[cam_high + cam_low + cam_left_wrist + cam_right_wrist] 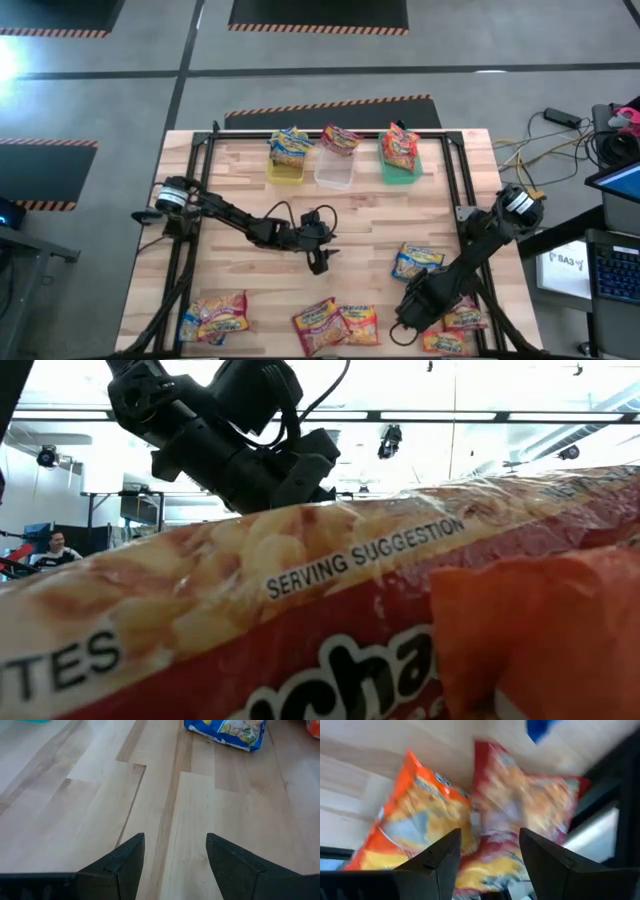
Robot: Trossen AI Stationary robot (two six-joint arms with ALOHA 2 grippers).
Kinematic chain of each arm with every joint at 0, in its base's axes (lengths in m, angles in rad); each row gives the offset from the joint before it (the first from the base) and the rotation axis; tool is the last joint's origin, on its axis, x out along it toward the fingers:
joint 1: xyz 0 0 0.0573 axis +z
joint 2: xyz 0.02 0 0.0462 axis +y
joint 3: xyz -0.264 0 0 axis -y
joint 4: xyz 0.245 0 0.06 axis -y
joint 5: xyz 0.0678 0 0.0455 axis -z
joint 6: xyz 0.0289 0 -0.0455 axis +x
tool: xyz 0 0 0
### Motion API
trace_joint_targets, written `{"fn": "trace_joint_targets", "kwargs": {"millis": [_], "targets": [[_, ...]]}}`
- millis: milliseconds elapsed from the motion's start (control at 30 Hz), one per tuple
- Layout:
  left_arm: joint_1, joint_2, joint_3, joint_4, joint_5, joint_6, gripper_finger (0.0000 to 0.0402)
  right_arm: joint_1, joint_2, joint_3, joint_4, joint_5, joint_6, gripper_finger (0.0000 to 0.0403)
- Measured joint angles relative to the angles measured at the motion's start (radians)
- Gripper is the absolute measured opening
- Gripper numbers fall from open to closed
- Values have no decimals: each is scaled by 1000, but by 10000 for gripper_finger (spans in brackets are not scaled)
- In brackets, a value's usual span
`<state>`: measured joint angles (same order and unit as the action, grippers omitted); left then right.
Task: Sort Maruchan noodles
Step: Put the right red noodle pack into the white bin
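the sort looks partly done: at the table's [250, 175] 12 o'clock edge the yellow bin [286, 166], clear bin [334, 168] and green bin [401, 167] each hold maruchan noodles [291, 146]. more packets [335, 325] lie loose from 4 to 8 o'clock. the left tool [318, 262] hangs part-open and empty at centre; the right tool [408, 322], open and empty, hovers over a red packet [520, 805] and an orange packet [415, 815] near 5 o'clock.

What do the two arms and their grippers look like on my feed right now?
Both arms are dark, jointed links. The left arm has a silver-ringed round joint near its base and a thin black cable looping over its wrist. The right arm has the same ringed joint. The left gripper and right gripper each end in two black wedge-shaped fingers.
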<state>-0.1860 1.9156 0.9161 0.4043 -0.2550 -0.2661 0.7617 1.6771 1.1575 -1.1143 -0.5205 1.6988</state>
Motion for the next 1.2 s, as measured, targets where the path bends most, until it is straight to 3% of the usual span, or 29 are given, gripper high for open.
{"fn": "trace_joint_targets", "kwargs": {"millis": [500, 700, 900, 1033, 1200], "targets": [[0, 0, 0, 27, 0, -27, 196, 114, 125, 124, -37, -11, 142, 192], [-1, 0, 0, 40, 0, -30, 196, 137, 191, 128, -175, -56, 63, 192], [-1, 0, 0, 40, 0, -30, 196, 140, 193, 124, -188, -55, 43, 187], [-1, 0, 0, 43, 0, -30, 196, 140, 185, 127, -190, -55, 43, 152], [-1, 0, 0, 46, 0, -30, 196, 139, 183, 131, -188, -55, 0, 68]]}}
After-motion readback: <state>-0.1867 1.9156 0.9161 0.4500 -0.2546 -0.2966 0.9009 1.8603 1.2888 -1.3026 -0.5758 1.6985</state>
